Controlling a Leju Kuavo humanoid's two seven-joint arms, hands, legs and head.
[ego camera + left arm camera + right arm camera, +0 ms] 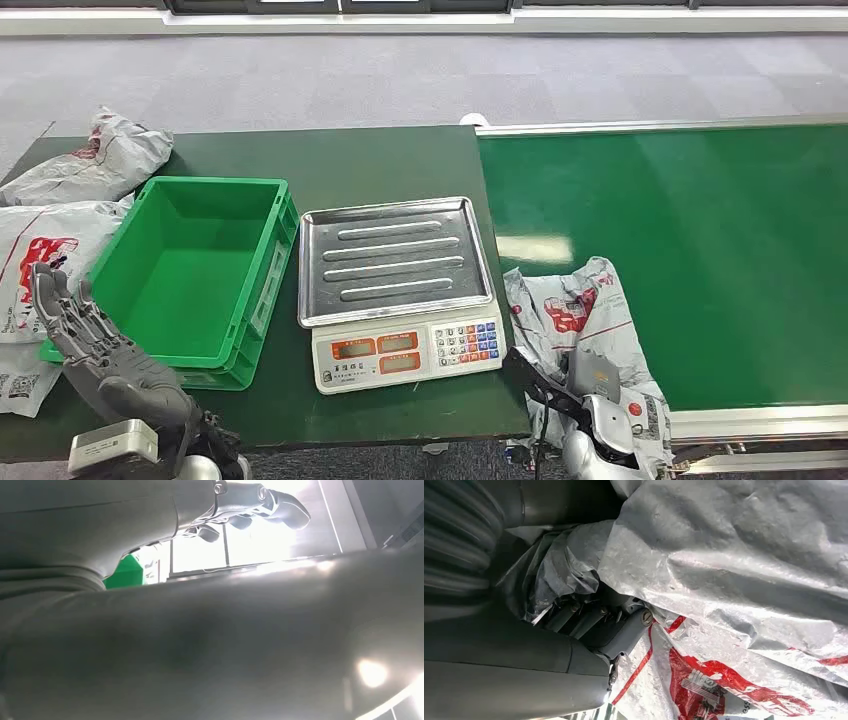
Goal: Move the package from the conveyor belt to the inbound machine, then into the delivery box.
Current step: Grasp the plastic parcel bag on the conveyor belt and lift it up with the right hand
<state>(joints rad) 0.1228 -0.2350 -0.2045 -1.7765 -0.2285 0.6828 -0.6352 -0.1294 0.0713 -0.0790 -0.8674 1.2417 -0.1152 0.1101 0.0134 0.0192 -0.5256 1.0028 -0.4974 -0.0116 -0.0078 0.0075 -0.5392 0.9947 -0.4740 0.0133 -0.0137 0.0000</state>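
On the green conveyor belt (700,250), right hand (600,420) fingers (574,617) grip the package (575,310); left hand (100,350) fingers spread, empty.

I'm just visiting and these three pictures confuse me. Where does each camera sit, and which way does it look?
Head view: high on the body, looking forward and down at the scale, green box and conveyor belt; both hands enter from below.
Left wrist view: behind the left hand, looking along its fingers toward bright glare.
Right wrist view: behind the right hand, pressed into the package.
Shared: the package and right hand appear in head and right wrist views.
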